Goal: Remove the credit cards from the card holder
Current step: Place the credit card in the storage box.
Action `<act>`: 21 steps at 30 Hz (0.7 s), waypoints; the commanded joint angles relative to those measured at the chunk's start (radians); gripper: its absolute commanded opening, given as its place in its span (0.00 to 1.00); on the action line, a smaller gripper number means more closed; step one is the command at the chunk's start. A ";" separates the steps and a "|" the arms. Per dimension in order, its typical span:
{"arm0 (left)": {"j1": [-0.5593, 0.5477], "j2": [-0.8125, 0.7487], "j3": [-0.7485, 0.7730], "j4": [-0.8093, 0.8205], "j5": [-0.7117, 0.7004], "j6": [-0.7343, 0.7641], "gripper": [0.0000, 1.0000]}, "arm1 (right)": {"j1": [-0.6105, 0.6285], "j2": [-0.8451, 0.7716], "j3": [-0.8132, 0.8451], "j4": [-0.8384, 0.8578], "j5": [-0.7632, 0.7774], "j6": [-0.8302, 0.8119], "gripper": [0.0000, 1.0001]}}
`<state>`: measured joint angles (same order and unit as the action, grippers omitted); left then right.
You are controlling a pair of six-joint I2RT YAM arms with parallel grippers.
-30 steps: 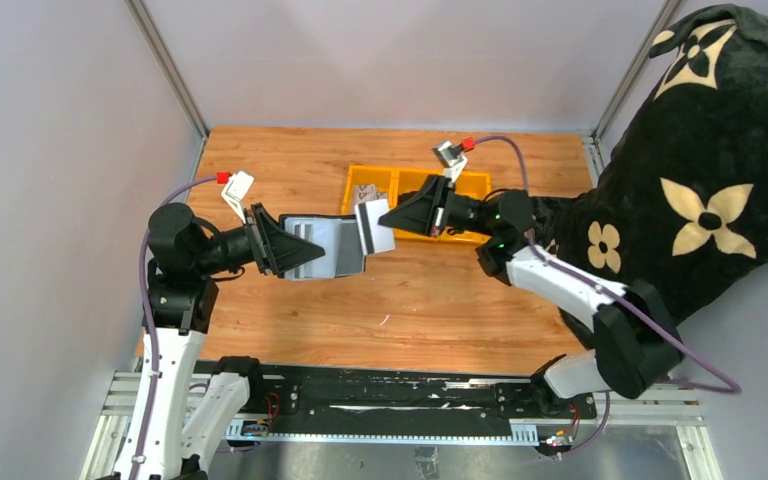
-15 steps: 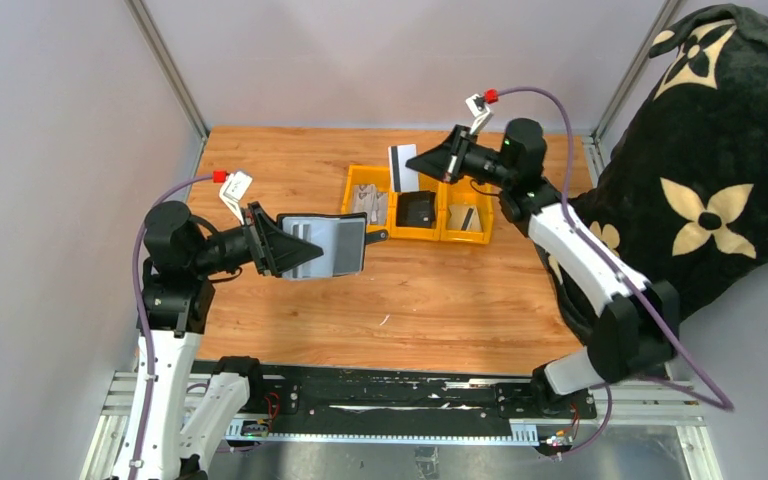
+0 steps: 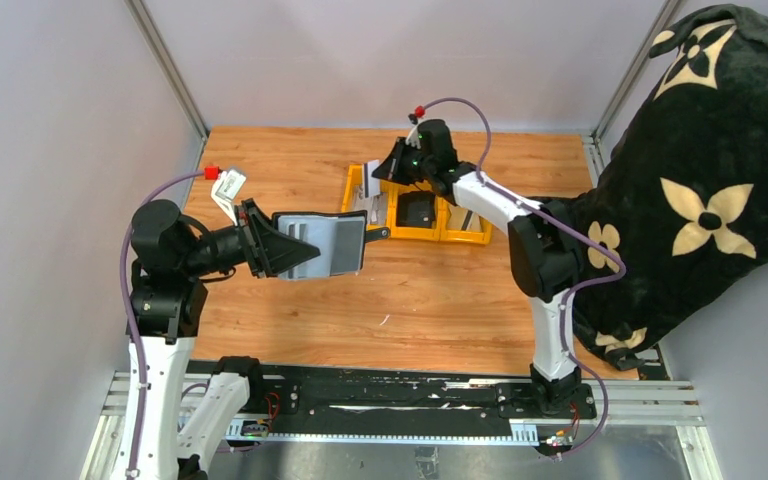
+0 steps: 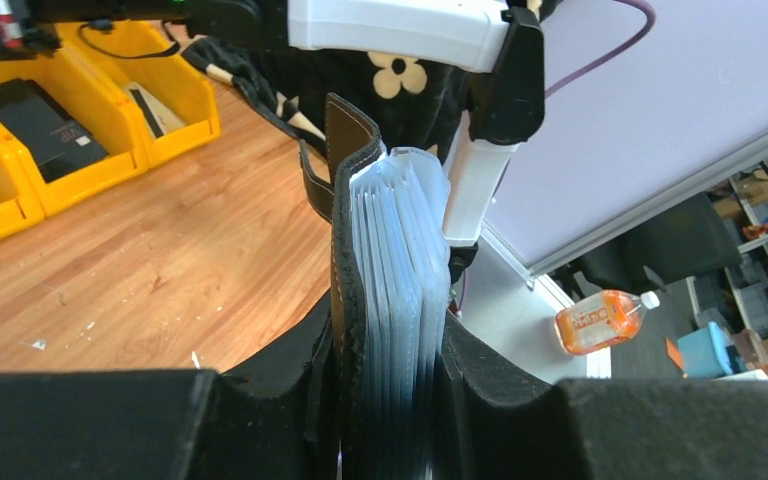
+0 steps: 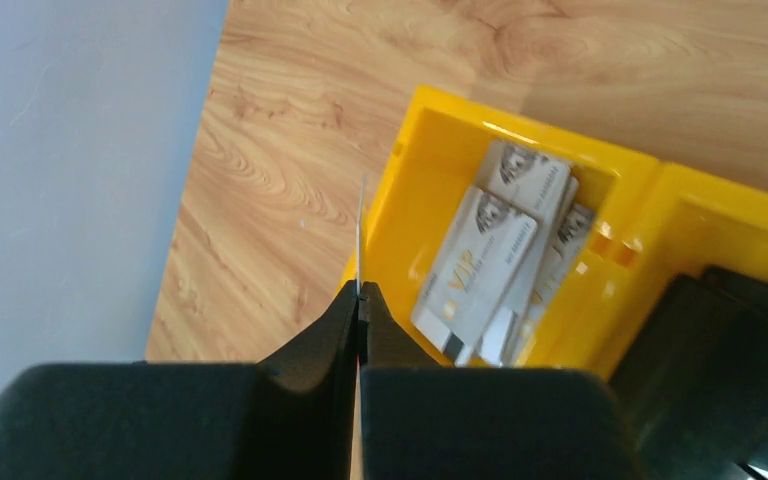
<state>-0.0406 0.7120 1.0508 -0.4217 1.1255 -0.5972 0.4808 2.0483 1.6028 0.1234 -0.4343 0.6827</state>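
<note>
Between the closed fingers of my right gripper (image 5: 358, 295) sits one credit card (image 5: 361, 235), edge-on. A second ago that hand was at the card holder (image 3: 338, 243); now it hangs over the leftmost of three yellow bins (image 5: 430, 110). Under its fingertips lie at least three loose cards (image 5: 485, 262), overlapping. My left gripper (image 3: 305, 250) clamps the single unfolded holder, hardly moved, clear of the table (image 3: 410, 300).
</note>
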 commanded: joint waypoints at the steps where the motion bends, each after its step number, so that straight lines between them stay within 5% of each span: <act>1: -0.001 -0.003 0.051 -0.033 0.022 0.044 0.01 | 0.065 0.076 0.125 -0.072 0.184 -0.026 0.00; 11: -0.001 -0.015 0.054 -0.041 0.020 0.053 0.01 | 0.134 0.144 0.123 -0.076 0.413 0.049 0.00; 17: -0.001 -0.003 0.084 -0.093 0.025 0.096 0.01 | 0.143 0.174 0.135 -0.063 0.414 0.080 0.00; 21: -0.001 0.009 0.099 -0.113 0.026 0.117 0.01 | 0.144 0.194 0.154 -0.072 0.383 0.107 0.23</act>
<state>-0.0406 0.7128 1.1076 -0.5213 1.1336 -0.5110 0.6090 2.2059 1.7355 0.0555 -0.0593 0.7494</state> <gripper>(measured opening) 0.318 0.156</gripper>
